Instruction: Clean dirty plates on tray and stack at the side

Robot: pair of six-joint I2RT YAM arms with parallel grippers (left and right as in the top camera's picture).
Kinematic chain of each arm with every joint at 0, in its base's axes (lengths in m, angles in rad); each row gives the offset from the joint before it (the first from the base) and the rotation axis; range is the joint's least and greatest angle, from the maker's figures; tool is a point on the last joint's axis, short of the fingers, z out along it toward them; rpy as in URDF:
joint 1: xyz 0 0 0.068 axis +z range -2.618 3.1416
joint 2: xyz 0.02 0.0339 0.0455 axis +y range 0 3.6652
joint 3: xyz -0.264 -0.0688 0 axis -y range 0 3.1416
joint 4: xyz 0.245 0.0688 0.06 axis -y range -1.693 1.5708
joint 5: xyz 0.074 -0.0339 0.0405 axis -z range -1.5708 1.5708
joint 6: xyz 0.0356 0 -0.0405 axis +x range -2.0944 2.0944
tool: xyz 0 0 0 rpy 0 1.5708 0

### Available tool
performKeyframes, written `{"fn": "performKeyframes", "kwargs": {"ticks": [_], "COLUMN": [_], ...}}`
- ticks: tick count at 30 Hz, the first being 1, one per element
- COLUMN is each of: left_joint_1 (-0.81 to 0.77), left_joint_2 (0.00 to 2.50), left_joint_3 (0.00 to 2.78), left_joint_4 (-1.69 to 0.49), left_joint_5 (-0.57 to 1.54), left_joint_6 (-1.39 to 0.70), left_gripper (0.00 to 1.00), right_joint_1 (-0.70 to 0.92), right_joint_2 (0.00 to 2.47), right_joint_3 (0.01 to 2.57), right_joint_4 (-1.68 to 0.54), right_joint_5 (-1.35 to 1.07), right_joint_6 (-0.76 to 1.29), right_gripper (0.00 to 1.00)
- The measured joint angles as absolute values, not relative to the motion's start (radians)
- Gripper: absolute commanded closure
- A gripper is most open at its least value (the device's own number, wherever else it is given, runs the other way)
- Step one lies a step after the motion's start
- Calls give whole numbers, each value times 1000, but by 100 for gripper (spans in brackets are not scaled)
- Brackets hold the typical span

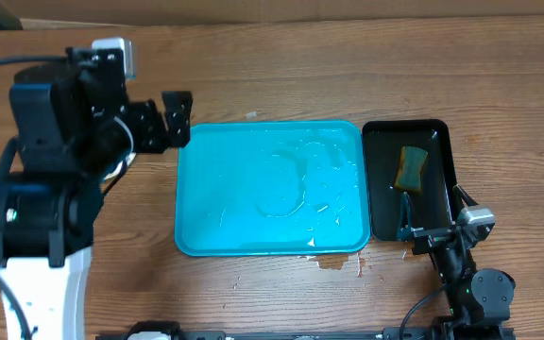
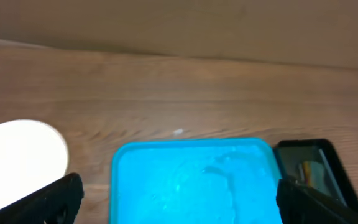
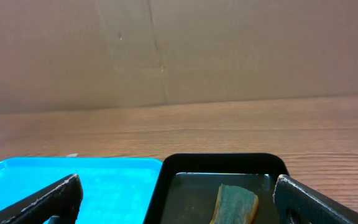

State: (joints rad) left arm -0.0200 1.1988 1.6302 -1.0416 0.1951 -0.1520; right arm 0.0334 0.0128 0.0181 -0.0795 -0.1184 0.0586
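The turquoise tray [image 1: 270,189] lies in the middle of the table, wet and streaked, with nothing on it. In the left wrist view one white plate [image 2: 20,155] sits on the wood left of the tray [image 2: 191,186]; it is glared out, so smears cannot be told. In the overhead view the left arm hides it. My left gripper [image 1: 179,120] hovers at the tray's far left corner, open and empty, its jaws [image 2: 179,211] spread wide. My right gripper [image 1: 433,210] is open and empty at the near end of the black tray, jaws [image 3: 179,208] wide apart.
A narrow black tray [image 1: 404,126] stands right of the turquoise one and holds a yellow-green sponge [image 1: 411,166], which also shows in the right wrist view [image 3: 235,204]. A small puddle [image 1: 333,262] lies on the wood by the turquoise tray's near edge. A cardboard wall backs the table.
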Motion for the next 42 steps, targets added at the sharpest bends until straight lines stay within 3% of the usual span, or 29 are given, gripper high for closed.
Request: {"fn": "performKeyframes", "kwargs": {"ticks": [9,17,25,33,37,42], "left_joint_1": [-20,-18,34,32,26,26], "left_joint_2": [1072,813,483,229,152,87], "left_joint_3": [1593,1213,709,344,222,106], "left_joint_4": [-1138,-1053,-564,199,340,345], "left_joint_5": [144,137,136,136,114,79], "left_joint_6": [-146,-170,-330,-402,-414,-417], "left_gripper": [0,0,0,0,0,0], "right_joint_1": [33,33,33,33,33,33], "right_joint_2": [13,13,13,13,13,13], "right_joint_3": [18,19,18,18,18,18], "right_joint_4": [-80,-80,-80,-80,-80,-80], "right_joint_5": [-118,-115,-115,-115,-115,-115], "right_joint_6": [59,59,59,59,59,59], "right_gripper": [0,0,0,0,0,0]}}
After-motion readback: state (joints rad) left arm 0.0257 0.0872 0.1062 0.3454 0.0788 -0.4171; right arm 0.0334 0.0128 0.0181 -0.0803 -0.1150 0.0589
